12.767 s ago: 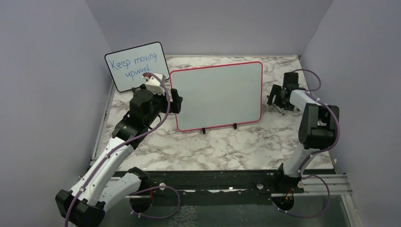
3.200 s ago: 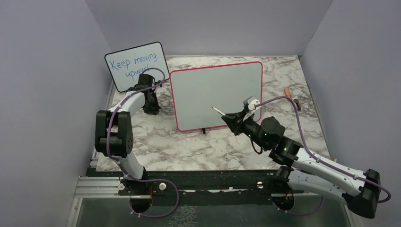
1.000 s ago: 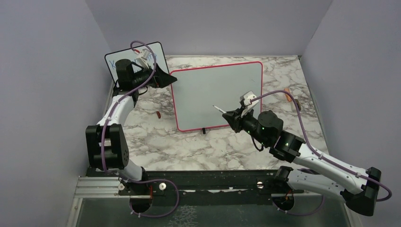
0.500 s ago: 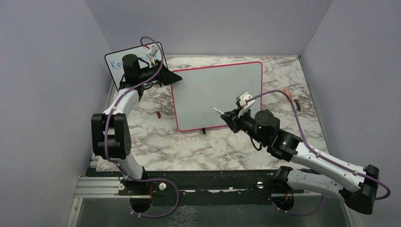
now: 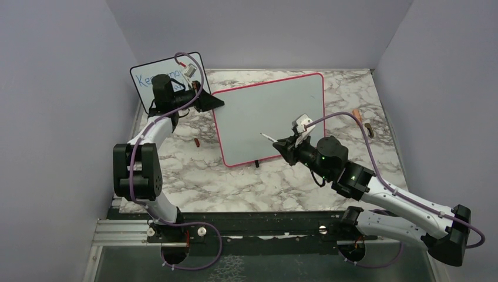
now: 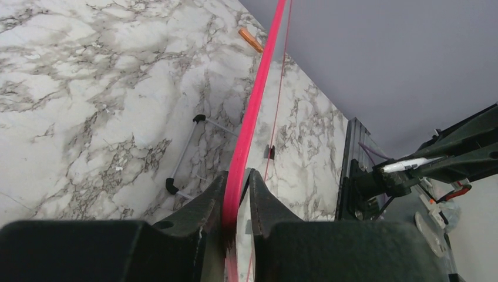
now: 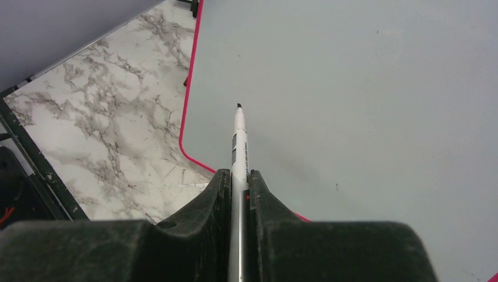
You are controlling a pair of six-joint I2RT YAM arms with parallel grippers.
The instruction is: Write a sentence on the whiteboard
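Note:
The whiteboard stands propped on the marble table, with a red-pink frame and a blank grey face; no sentence shows on it. My left gripper is at its upper left corner. In the left wrist view the jaws of that gripper are shut on the red frame. My right gripper is shut on a white marker. The marker's dark tip points at the board's lower middle, just off the surface. In the right wrist view the marker sticks out between the jaws of the right gripper over the whiteboard.
A smaller black-framed board with blue writing leans at the back left, partly behind the left arm. A small red cap lies left of the whiteboard. An orange piece and a dark piece lie at the right.
The left gripper has closed onto the whiteboard's upper left frame edge. The board has turned slightly and its foot has shifted. The right arm has brought the marker from the right side to over the board.

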